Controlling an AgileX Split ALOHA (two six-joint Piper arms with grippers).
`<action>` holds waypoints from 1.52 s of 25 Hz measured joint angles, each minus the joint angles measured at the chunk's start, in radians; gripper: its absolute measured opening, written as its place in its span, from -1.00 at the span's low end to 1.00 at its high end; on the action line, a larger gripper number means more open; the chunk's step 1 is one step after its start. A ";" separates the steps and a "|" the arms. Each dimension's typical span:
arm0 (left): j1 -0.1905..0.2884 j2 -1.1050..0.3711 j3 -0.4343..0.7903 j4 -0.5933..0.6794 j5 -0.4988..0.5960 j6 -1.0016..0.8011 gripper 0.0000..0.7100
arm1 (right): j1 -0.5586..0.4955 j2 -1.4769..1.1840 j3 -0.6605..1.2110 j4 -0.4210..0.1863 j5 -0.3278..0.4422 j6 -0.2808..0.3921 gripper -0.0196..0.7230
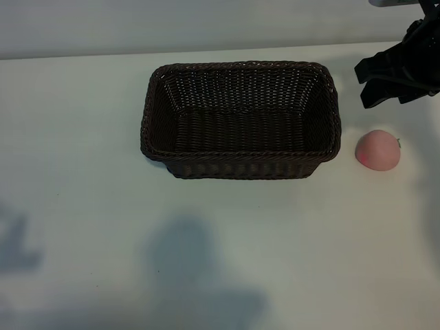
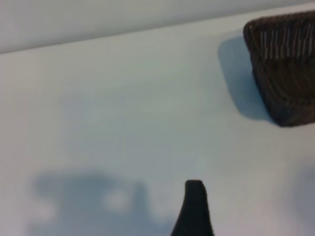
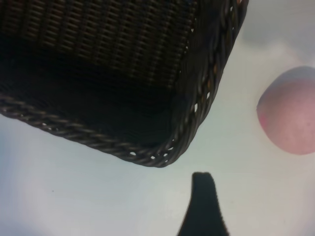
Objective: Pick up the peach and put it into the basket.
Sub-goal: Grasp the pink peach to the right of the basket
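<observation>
The peach (image 1: 377,149), round and pale pink with a deeper blush, lies on the white table just right of the basket (image 1: 240,163), apart from it. The basket is dark-brown wicker, rectangular, and holds nothing. My right gripper (image 1: 363,86) hovers open just behind the peach, at the far right, with nothing between its fingers. In the right wrist view one dark finger (image 3: 203,209) points at bare table between the basket's corner (image 3: 147,158) and the peach (image 3: 290,114). The left gripper is outside the exterior view. Its wrist view shows one finger (image 2: 194,209) over bare table, holding nothing, with the basket's corner (image 2: 285,73) farther off.
The white table (image 1: 82,206) runs back to a pale wall (image 1: 137,24). Soft shadows of the arms fall on the near part of the table (image 1: 192,261).
</observation>
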 joint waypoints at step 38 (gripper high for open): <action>-0.070 -0.364 0.305 0.053 0.048 -0.117 0.25 | 0.000 0.256 0.000 -0.236 -0.182 0.081 0.47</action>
